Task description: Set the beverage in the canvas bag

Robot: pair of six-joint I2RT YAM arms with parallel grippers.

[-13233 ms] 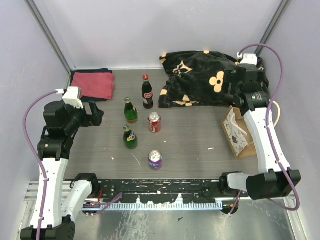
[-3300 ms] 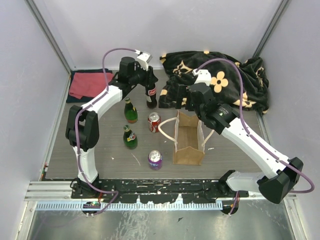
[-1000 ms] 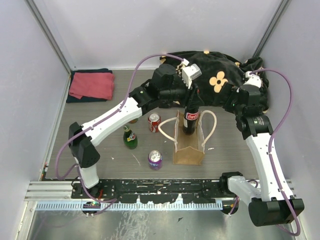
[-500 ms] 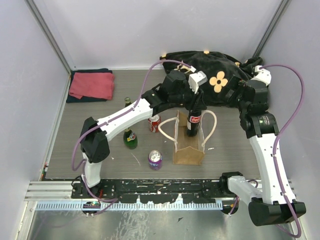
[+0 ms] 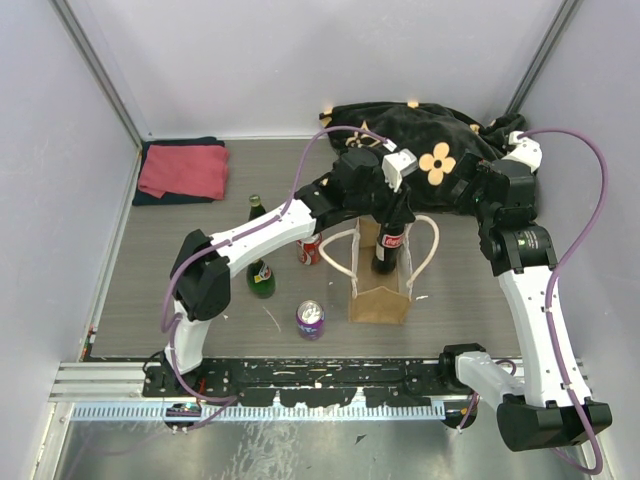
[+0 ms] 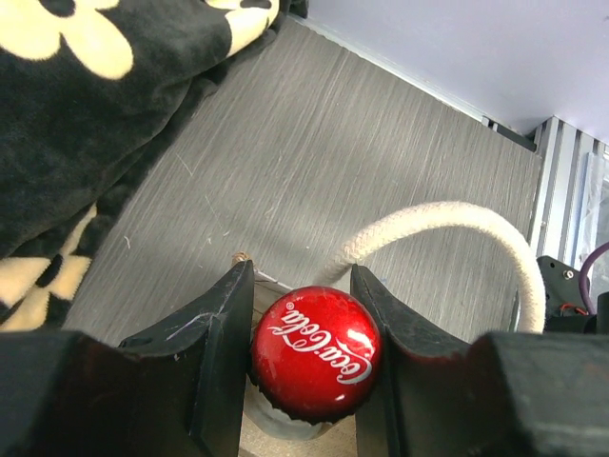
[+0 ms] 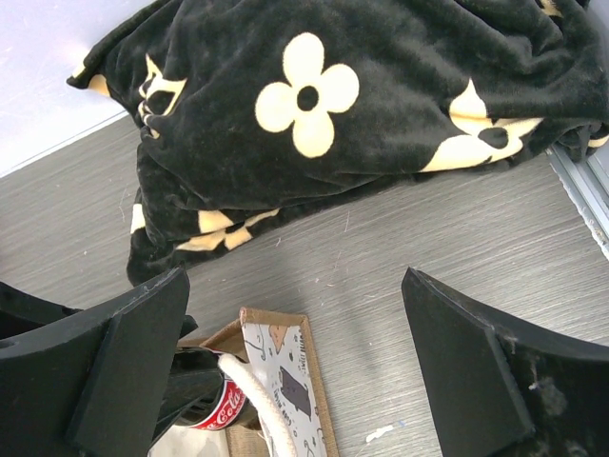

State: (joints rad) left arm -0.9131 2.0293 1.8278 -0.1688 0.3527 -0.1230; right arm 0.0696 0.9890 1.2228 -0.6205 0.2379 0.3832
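Work on this job looks almost done. The cola bottle [image 5: 388,243] stands up straight in the open top of the canvas bag [image 5: 380,300], between the two rope handles [image 5: 428,245]. Its bottom part is down inside the bag, and its neck and label stick up above the rim. I cannot tell if it sits on the bottom of the bag or hangs a little above it. The left gripper [image 5: 392,205] reaches over the bag from above and holds the bottle at the very top. In the left wrist view its two black fingers [image 6: 226,324] squeeze the red cap [image 6: 316,350] from both sides, with one rope handle curving past just behind it. So the bottle is not let go yet. The right gripper [image 5: 478,195] hangs off to the right of the bag, near the black blanket [image 5: 440,160] with the pale flowers. Its fingers [image 7: 143,352] are spread wide and nothing is between them, and they touch neither the bag nor the bottle. The bag stands up by itself. What is left, I think, is small: let the bottle go all the way down, let go of the cap, and lift the left arm out without catching a handle or tipping the bag. The two green bottles [image 5: 262,275] and the purple can [image 5: 310,318] wait on the table [image 5: 212,212] to the left of the bag.
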